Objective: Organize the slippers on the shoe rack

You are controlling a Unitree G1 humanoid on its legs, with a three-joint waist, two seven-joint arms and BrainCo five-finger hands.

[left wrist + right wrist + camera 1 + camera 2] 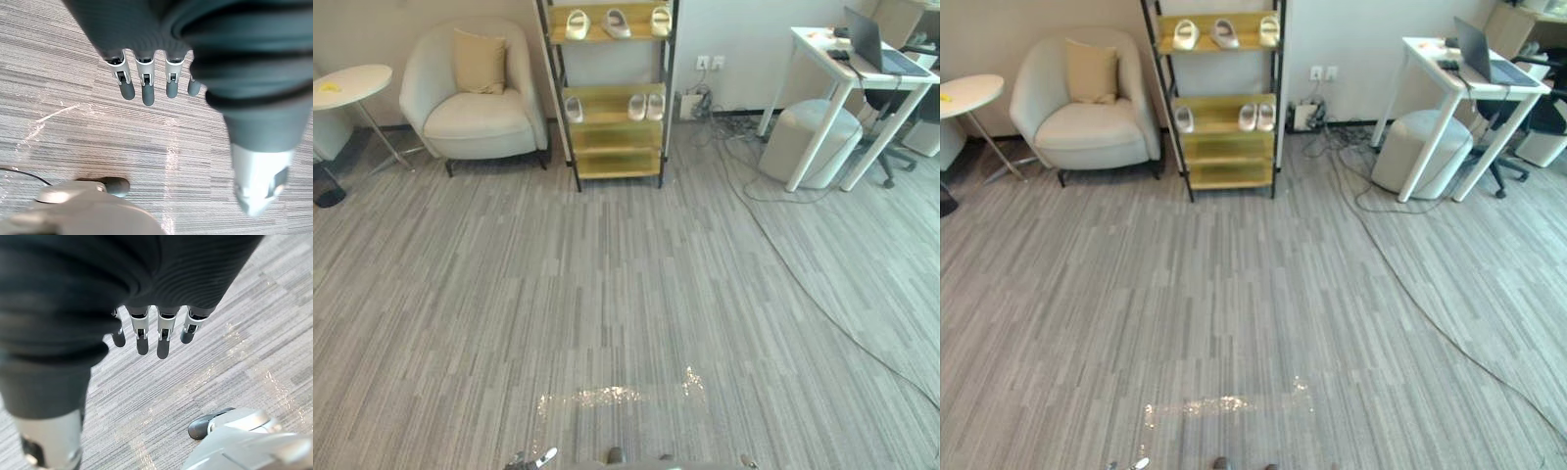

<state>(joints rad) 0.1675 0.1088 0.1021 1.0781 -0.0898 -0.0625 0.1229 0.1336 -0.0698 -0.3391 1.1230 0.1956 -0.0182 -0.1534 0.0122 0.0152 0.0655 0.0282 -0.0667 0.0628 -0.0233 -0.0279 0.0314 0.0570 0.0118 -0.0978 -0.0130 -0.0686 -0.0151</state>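
Holding nothing in left hand or right hand: fingers straight and slack, pointing down at carpet. Far ahead of both hands, well out of reach: slippers on shoe rack. Count six, all pale: three along the top shelf, three on the middle shelf, one alone toward the left hand's side and two close together toward the right hand's. Probably light, soft and bendy, not fragile, perhaps slightly smooth. Best taken across the middle, thumb under the sole, fingers over the upper. One rack.
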